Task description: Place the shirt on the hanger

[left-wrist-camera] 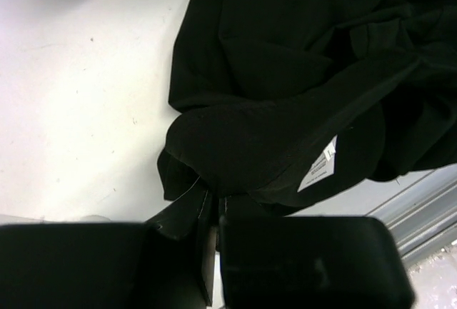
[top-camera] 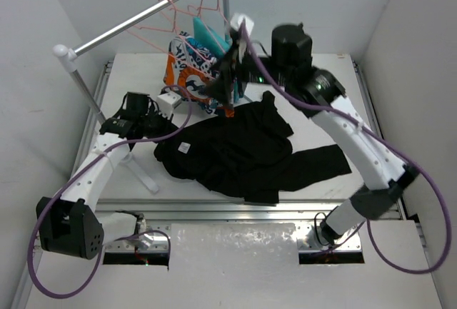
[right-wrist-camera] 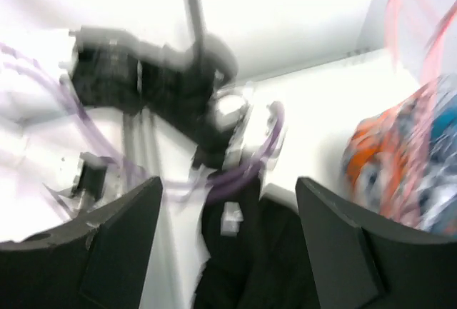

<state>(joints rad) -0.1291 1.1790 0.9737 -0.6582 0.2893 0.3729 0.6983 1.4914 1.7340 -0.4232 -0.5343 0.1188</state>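
Note:
The black shirt (top-camera: 243,152) lies crumpled in the middle of the table, its white neck label (top-camera: 183,148) near its left end. In the left wrist view the shirt (left-wrist-camera: 300,59) fills the upper right, with the label (left-wrist-camera: 318,166) close to my fingers. My left gripper (top-camera: 158,127) sits at the shirt's left edge, jaws closed to a thin slit on the fabric fold (left-wrist-camera: 211,205). My right gripper (top-camera: 230,77) is raised by the rack, wide open and empty (right-wrist-camera: 227,188); that view is blurred. Several salmon-pink hangers (top-camera: 171,20) hang on the rail.
A white rail (top-camera: 136,20) crosses the back left on two posts, one slanting down (top-camera: 107,116) by my left arm. An orange-white-blue patterned garment (top-camera: 187,66) and a teal garment (top-camera: 207,34) hang beside my right gripper. A metal rail (top-camera: 235,213) runs along the table's front.

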